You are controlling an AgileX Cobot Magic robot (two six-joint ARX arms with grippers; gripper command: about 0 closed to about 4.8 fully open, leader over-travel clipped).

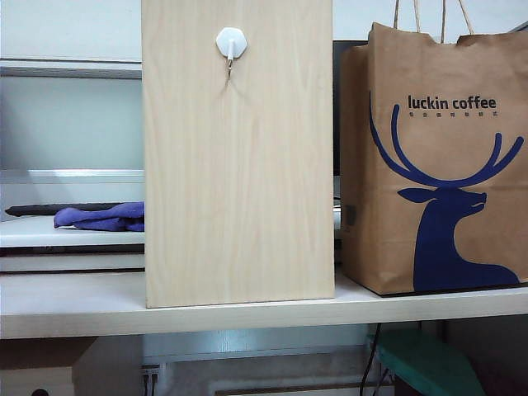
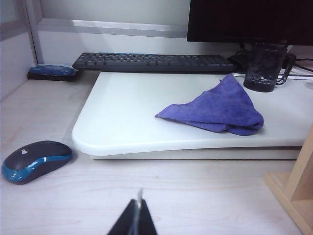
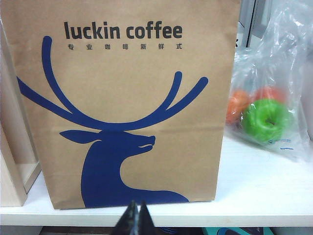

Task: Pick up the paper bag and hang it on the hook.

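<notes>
The brown paper bag (image 1: 433,165) printed "luckin coffee" with a blue deer stands upright on the shelf at the right of the exterior view, its cord handles rising out of frame. The right wrist view faces the paper bag (image 3: 122,98) head-on. The white hexagonal hook (image 1: 231,42) sits high on an upright wooden board (image 1: 238,165) left of the bag. My right gripper (image 3: 136,206) is shut and empty, in front of and below the bag's base. My left gripper (image 2: 139,201) is shut and empty above the desk. Neither gripper shows in the exterior view.
A clear plastic bag of orange and green fruit (image 3: 266,115) stands beside the paper bag. On the left side lie a purple cloth (image 2: 215,110) on a white raised board (image 2: 122,132), a keyboard (image 2: 151,62), a mouse (image 2: 35,160) and a dark glass (image 2: 264,68).
</notes>
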